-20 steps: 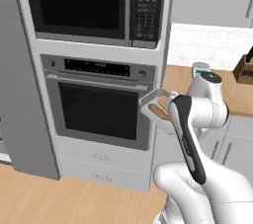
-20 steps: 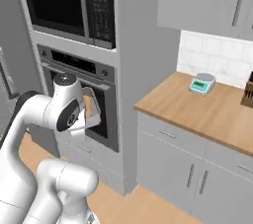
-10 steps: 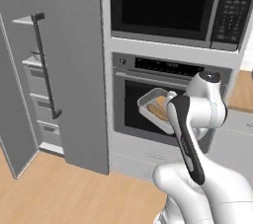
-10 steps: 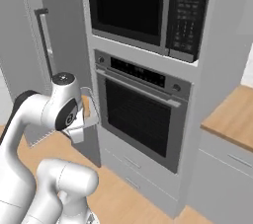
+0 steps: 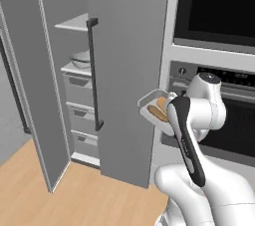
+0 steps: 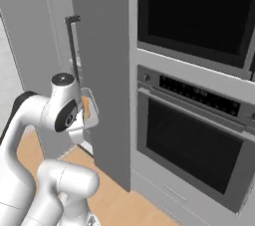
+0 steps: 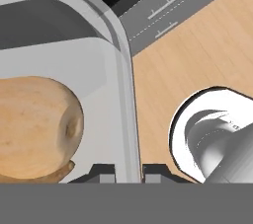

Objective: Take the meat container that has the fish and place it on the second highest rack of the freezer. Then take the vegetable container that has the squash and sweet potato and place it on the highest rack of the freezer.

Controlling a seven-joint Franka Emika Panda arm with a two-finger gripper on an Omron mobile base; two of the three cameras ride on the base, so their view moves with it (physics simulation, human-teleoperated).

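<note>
— Where is the tray (image 5: 153,109) with the vegetables?

— The arm holds it up in the air, tilted, in front of the grey freezer door (image 5: 127,70) and just beside the oven (image 6: 199,145). Inside lie the orange and tan pieces of squash and sweet potato (image 5: 159,111). From the hand camera one big tan piece (image 7: 34,129) rests on the tray floor.

— And the fingers (image 7: 128,172)?

— They are closed on the rim of the tray, one tip on each side of the thin wall.

— Is the freezer open?

— Yes, the door with the long dark handle (image 5: 94,73) stands open. I see a pale upper shelf (image 5: 74,22), and on the shelf under it a shallow grey tub (image 5: 80,59). Below are grey drawers (image 5: 79,93). What is in the tub I cannot tell.
</note>
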